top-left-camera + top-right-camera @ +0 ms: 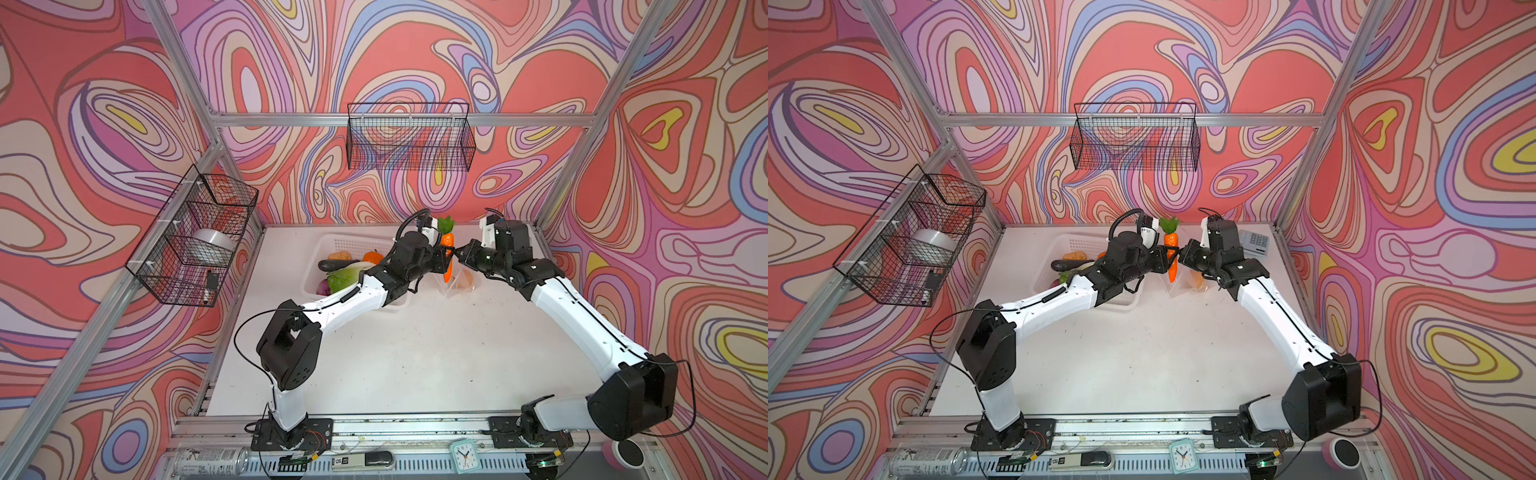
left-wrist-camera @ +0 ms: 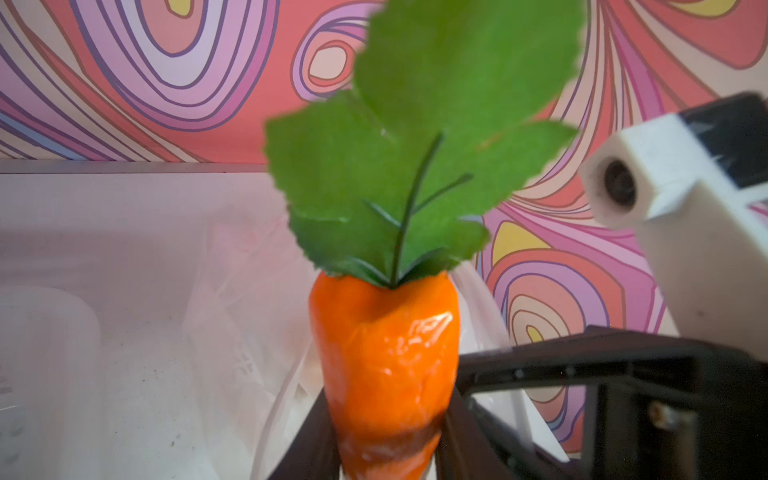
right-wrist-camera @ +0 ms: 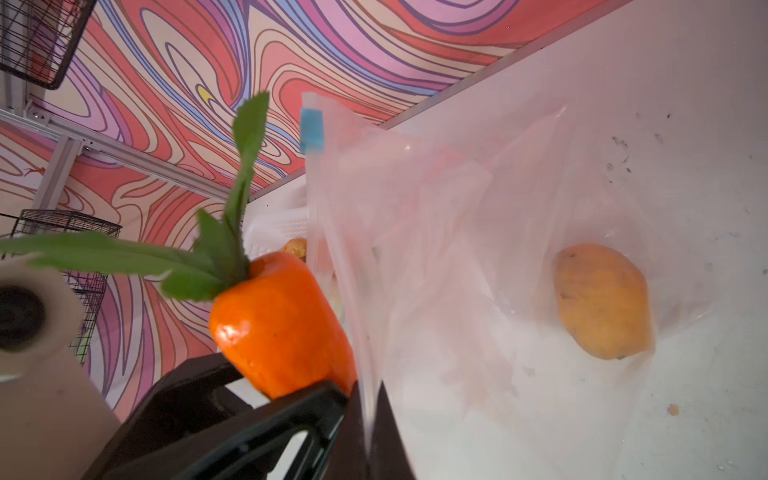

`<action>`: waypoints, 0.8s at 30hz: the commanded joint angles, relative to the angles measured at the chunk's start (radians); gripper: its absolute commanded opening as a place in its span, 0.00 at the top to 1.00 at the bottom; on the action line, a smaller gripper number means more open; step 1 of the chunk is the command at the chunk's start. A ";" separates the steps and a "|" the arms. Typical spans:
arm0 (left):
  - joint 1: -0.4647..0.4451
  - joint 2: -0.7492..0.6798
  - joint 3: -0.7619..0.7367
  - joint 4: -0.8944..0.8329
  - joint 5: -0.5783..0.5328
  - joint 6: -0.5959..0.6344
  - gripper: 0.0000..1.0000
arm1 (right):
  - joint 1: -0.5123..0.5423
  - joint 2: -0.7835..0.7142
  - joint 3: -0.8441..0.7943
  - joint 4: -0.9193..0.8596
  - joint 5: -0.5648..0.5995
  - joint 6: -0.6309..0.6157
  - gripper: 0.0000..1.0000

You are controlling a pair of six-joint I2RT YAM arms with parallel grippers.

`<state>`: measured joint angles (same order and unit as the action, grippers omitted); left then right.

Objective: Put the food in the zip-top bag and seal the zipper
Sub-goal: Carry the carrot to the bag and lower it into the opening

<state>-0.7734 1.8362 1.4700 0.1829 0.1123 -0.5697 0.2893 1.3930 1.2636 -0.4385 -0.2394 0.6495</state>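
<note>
Left claw (image 1: 446,261) grasps carrot (image 1: 447,241) mid-body, long axis upright, leaves up, tip down. Right claw (image 1: 457,252) is clenched on zip-top bag (image 3: 436,232) mouth edge, just right of carrot. Potato (image 3: 602,301) lies inside.

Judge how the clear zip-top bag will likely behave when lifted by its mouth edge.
The zip-top bag looks floppy: its thin film creases and sags below the raised mouth edge. Likely light itself, so the potato inside would probably drag one end down. The glossy film may slip from a weak pinch.
</note>
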 commanded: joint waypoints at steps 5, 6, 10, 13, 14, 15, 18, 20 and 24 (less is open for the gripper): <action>-0.004 -0.002 0.024 -0.122 0.101 0.105 0.69 | -0.002 -0.052 0.037 0.024 -0.006 0.016 1.00; -0.004 -0.005 0.027 -0.139 0.104 0.115 0.69 | -0.002 -0.055 0.039 0.024 -0.007 0.016 1.00; -0.004 0.003 0.072 -0.267 0.060 0.173 0.69 | -0.002 -0.066 0.041 0.021 0.000 0.011 1.00; -0.004 0.021 0.122 -0.377 0.020 0.215 0.69 | -0.002 -0.074 0.039 0.016 0.003 0.007 1.00; -0.004 0.028 0.137 -0.404 0.014 0.223 0.69 | -0.002 -0.075 0.038 0.019 0.000 0.006 1.00; -0.004 0.037 0.156 -0.432 0.011 0.231 0.69 | -0.002 -0.078 0.032 0.026 -0.005 0.005 1.00; -0.004 0.070 0.208 -0.511 0.013 0.238 0.68 | -0.002 -0.083 0.021 0.049 -0.019 0.005 1.00; -0.003 0.108 0.261 -0.574 0.012 0.237 0.68 | -0.002 -0.088 0.010 0.074 -0.039 0.002 1.00; -0.003 0.211 0.399 -0.725 0.037 0.227 0.68 | -0.002 -0.086 -0.007 0.121 -0.084 0.004 1.00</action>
<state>-0.7734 1.9808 1.8004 -0.3630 0.1417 -0.3603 0.2874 1.3312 1.2739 -0.3870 -0.2771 0.6563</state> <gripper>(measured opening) 0.340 0.042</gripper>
